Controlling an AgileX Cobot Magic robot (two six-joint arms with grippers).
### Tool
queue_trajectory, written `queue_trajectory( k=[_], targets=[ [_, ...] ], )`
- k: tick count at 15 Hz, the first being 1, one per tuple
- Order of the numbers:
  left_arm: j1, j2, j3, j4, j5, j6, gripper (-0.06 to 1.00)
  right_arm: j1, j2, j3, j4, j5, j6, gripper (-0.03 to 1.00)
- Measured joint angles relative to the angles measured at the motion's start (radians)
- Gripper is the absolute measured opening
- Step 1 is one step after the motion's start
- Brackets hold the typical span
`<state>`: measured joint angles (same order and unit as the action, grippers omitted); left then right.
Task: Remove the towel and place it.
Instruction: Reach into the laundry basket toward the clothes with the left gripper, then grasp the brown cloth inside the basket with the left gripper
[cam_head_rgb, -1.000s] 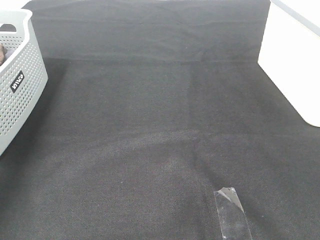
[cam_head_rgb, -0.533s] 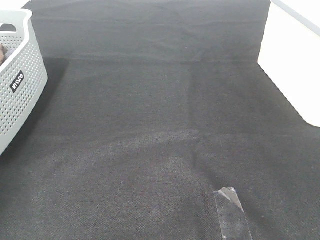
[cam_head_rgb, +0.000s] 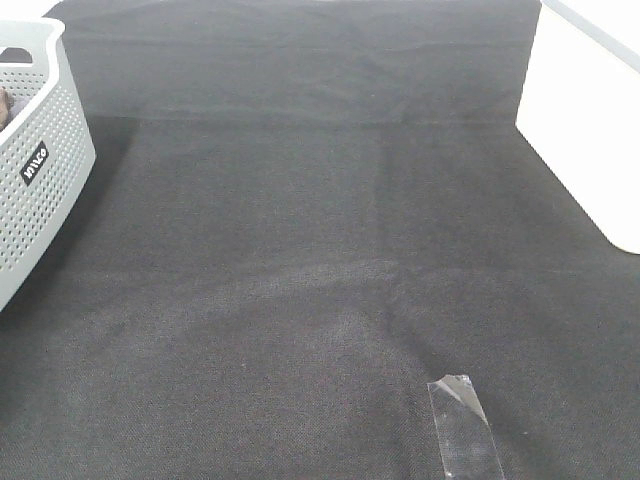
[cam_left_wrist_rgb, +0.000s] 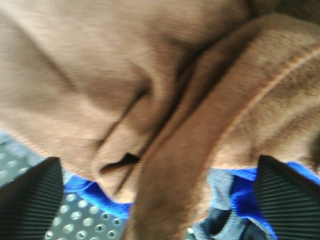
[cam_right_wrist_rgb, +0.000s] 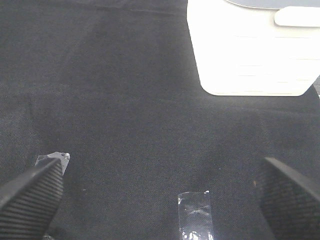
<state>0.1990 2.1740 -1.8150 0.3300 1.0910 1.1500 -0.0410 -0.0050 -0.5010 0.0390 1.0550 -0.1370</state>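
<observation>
The brown towel (cam_left_wrist_rgb: 150, 75) fills the left wrist view, bunched in thick folds. It lies in the grey perforated basket (cam_head_rgb: 40, 160), which stands at the left edge of the high view with only a brown sliver (cam_head_rgb: 3, 103) showing inside. My left gripper (cam_left_wrist_rgb: 159, 202) is down in the basket, its ribbed black fingers (cam_left_wrist_rgb: 30, 205) wide apart on either side of a towel fold, so it is open. My right gripper (cam_right_wrist_rgb: 160, 200) hovers open over the black table cloth with nothing between its fingers. Neither arm shows in the high view.
A blue cloth (cam_left_wrist_rgb: 85, 187) lies under the towel on the basket's holed floor (cam_left_wrist_rgb: 75, 220). A white container (cam_head_rgb: 580, 130) stands at the right edge, also in the right wrist view (cam_right_wrist_rgb: 250, 50). Clear tape strips (cam_head_rgb: 462, 425) stick to the black cloth.
</observation>
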Motion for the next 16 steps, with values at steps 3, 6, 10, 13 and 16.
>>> queue_trajectory(
  k=[3,6,10,13,16],
  targets=[
    [0.001,0.0,-0.003,0.0,0.004,0.006,0.18,0.0,0.0,0.0,0.0,0.0,0.0,0.97],
    [0.001,0.0,-0.003,0.0,0.011,-0.02,0.0,0.0,0.0,0.0,0.0,0.0,0.0,0.97],
    [-0.001,-0.003,-0.003,-0.001,0.029,-0.055,0.0,0.0,0.0,0.0,0.0,0.0,0.0,0.97],
    [-0.021,-0.036,-0.003,-0.01,0.03,-0.158,0.0,0.0,0.0,0.0,0.0,0.0,0.0,0.97],
    [-0.052,-0.097,-0.016,-0.02,0.04,-0.244,0.0,0.0,0.0,0.0,0.0,0.0,0.0,0.97]
  ],
)
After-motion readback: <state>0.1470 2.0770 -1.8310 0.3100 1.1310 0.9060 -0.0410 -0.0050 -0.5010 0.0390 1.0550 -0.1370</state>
